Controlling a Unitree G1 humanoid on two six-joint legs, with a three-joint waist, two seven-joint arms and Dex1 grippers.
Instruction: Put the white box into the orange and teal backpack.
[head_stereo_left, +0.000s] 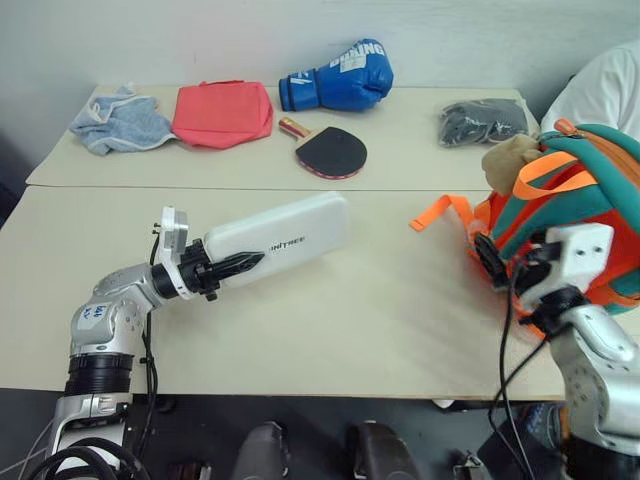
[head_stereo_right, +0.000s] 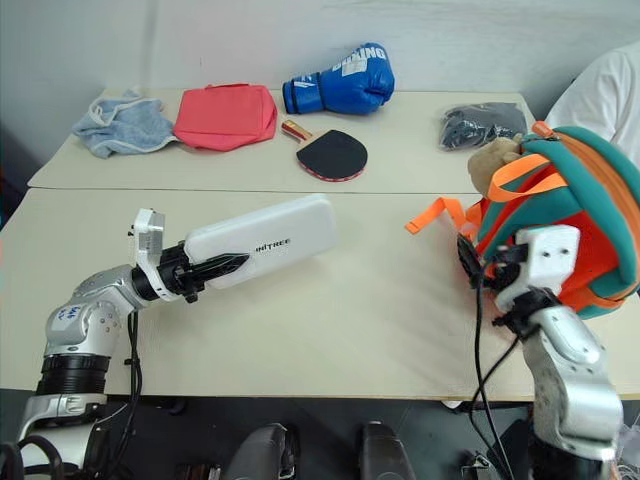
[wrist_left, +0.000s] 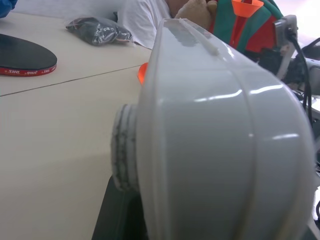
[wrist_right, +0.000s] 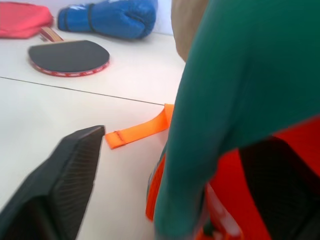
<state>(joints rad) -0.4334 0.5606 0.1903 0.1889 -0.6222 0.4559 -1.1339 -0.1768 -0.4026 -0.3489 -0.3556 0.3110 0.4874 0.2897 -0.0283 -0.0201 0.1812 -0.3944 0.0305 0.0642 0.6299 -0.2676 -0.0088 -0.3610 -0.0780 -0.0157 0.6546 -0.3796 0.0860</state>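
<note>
Slippage was your main risk: the left end effector pinched the box by one end only, held level off the table, pointing toward 3 o'clock at the backpack. Your right end effector was spread at the pack's edge; a loose hold could let the opening sag.

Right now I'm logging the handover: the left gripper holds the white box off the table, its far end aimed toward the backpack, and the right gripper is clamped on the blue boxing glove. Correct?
Not quite. The right gripper is at the orange and teal backpack, not the blue boxing glove, which lies on the far table, as the right eye view shows. The left gripper does hold the white box raised, pointing toward the backpack.
</note>
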